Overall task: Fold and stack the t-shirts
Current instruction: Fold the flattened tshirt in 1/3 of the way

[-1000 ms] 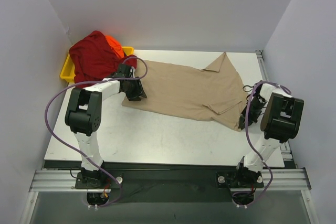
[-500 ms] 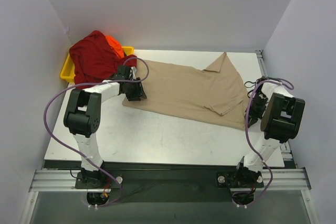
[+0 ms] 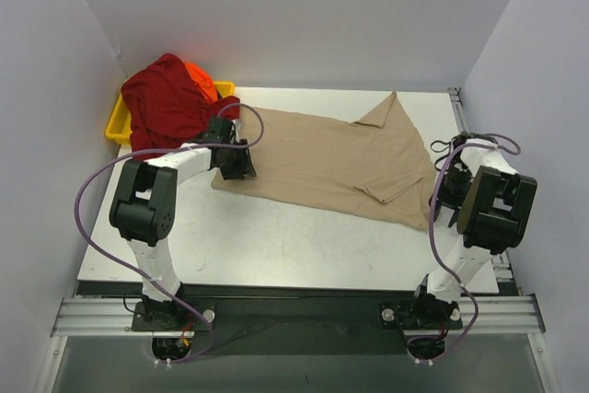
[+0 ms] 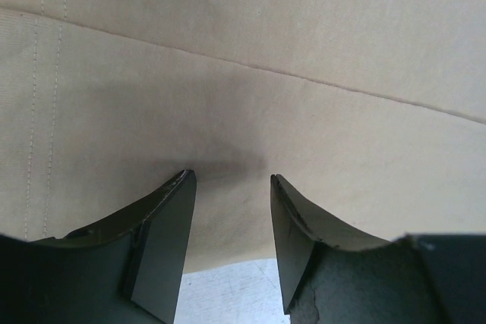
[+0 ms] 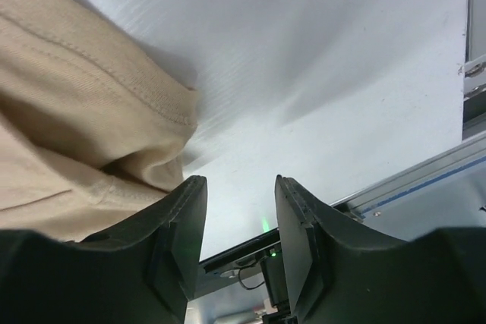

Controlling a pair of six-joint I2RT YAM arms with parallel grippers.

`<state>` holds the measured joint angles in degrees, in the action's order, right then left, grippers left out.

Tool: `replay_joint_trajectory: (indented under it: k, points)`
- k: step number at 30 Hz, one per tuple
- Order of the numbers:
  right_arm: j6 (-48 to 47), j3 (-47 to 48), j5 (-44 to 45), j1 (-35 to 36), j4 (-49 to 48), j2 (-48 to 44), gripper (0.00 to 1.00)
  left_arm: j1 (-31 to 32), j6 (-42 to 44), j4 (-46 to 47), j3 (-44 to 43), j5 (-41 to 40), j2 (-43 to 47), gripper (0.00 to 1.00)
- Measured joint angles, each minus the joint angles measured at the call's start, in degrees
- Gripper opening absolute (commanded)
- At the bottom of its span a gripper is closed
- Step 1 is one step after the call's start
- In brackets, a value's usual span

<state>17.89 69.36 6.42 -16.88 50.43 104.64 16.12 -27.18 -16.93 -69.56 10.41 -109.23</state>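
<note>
Top external view: the plain tan soft-cloth t-shirt (image 3: 340, 158) lies spread on the white table (image 3: 276, 236), apparently flattened for folding; left gripper (image 3: 236, 161) and right gripper (image 3: 448, 194) sit at opposite edges, jaws parted, empty

Yellow plastic tray (image 3: 117, 126) at the far-left corner of the white table (image 3: 276, 236), pale walls (image 3: 304, 16) around
</note>
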Motion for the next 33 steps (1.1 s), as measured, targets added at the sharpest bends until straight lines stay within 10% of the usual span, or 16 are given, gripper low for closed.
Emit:
replay_joint_trajectory:
  k: [16,33]
  points:
    - [1.2,4.0,-18.6,12.5,-1.9,-6.3,0.44,3.4,-2.1,-3.7,-2.9,-0.2,2.7,0.55]
    - [3.3,9.7,-23.4,19.8,-6.0,6.6,0.44,3.8,-3.3,-2.8,1.6,1.0,2.5,0.55]
